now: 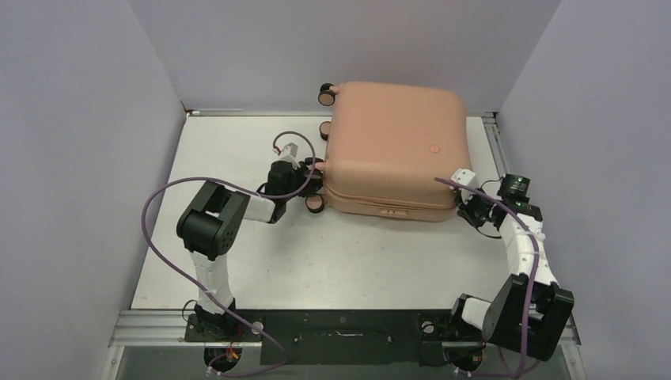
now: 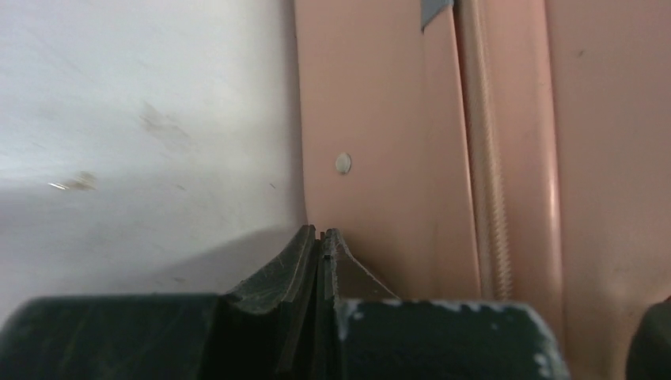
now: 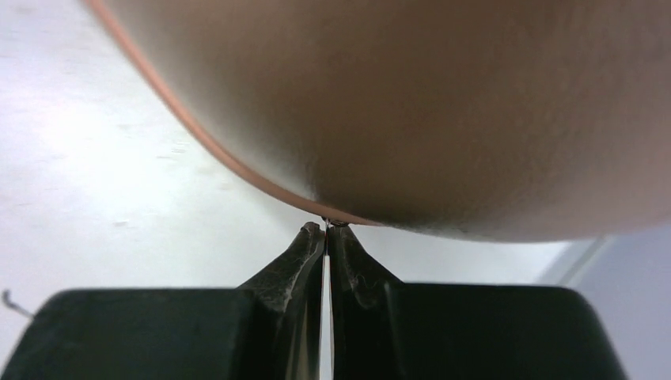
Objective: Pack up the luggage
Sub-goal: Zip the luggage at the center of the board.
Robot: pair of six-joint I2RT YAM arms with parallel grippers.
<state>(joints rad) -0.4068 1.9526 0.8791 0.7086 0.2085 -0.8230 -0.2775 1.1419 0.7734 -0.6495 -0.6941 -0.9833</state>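
Start at your left gripper (image 2: 320,234): its jaws are together with nothing between them, and the tips touch the left side wall of the luggage (image 1: 392,146), beside a small rivet (image 2: 342,163) and left of the zip (image 2: 489,198). Use it as a brace, pushing flat against the shell and not downward. The nearest wheel (image 1: 316,203) sits just beside that wrist and could snag it.

The luggage lies flat and closed toward the back of the table (image 1: 332,261), just right of centre, red logo (image 1: 432,147) facing up.

Your right gripper (image 3: 327,231) is also pressed together, tips at the seam on the near right corner. A tiny glint shows there, but I cannot tell whether it is a zip pull. If it is, follow the curve slowly. The table's side rail (image 1: 497,146) leaves little room on that side.
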